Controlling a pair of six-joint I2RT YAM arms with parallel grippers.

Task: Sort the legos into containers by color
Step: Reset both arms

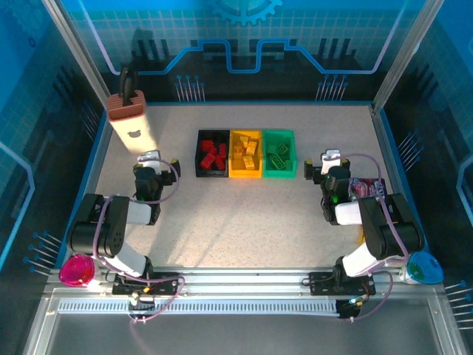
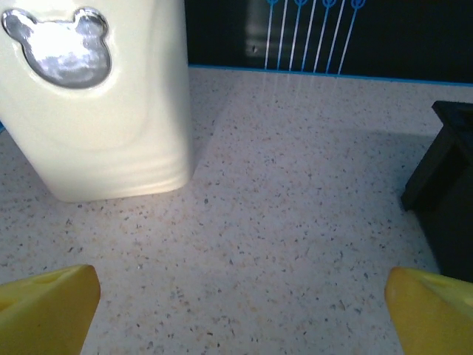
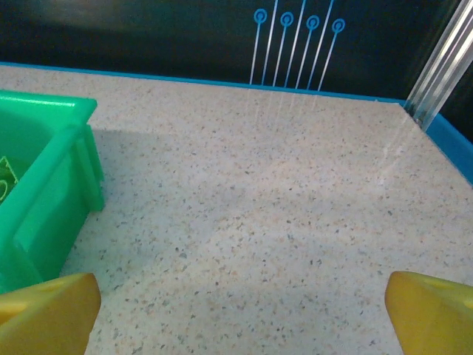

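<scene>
The legos (image 1: 214, 157) lie in the bins (image 1: 245, 174) by color. The left fingers (image 2: 46, 310) and the right fingers (image 3: 46, 309) are wide open, holding nothing.

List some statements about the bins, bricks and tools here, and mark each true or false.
1. The red plastic studded bricks lie in the black rectangular plastic bin. True.
2. The green rectangular plastic bin stands between the other two. False: the yellow rectangular plastic bin is in the middle.
3. The left tool and the right tool are both open and empty. True.
4. The left tool grips the tall beige box with a brown top. False: the box stands apart, ahead of it.
5. The green bin holds yellow bricks. False: it holds green studded bricks.
</scene>
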